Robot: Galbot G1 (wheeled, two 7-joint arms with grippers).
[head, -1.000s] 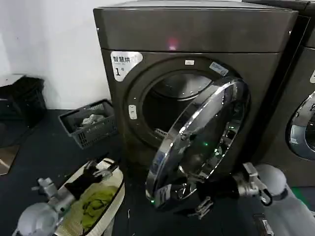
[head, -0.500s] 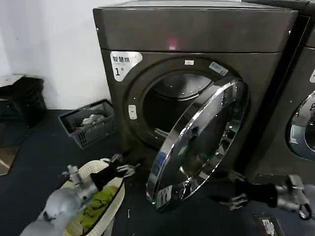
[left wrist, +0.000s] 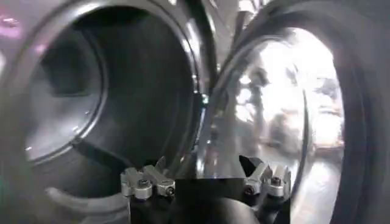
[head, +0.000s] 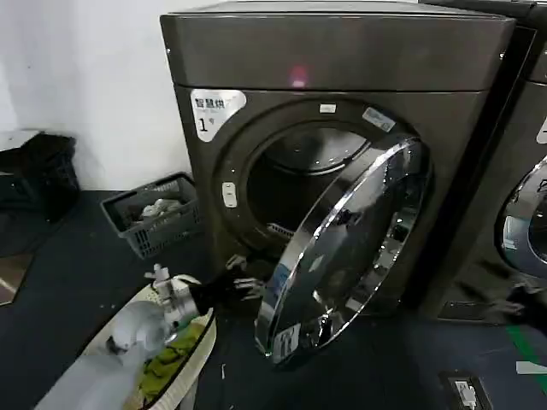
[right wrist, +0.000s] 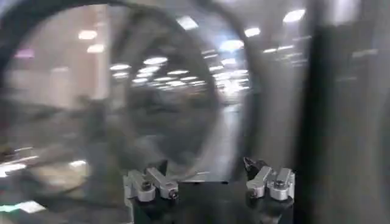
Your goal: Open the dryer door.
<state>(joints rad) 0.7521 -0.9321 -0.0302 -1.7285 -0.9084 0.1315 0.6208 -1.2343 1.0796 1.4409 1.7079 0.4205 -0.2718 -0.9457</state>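
At the centre of the head view, the large round chrome-ringed dryer door with dark tinted glass (head: 346,248) is hanging partly open. The left hand (head: 242,284), fingers spread and empty, is reaching toward its lower left rim. Risk: pushing the mirrored ring inward would be swinging it shut again.

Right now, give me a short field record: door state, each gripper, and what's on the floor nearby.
door: dryer door swung partly open, drum opening exposed
left gripper: open, empty, by the door's lower free edge, apart from it
right gripper: open, empty, facing a reflective surface
floor left: grey crate with laundry; white basket with green cloth under the left arm
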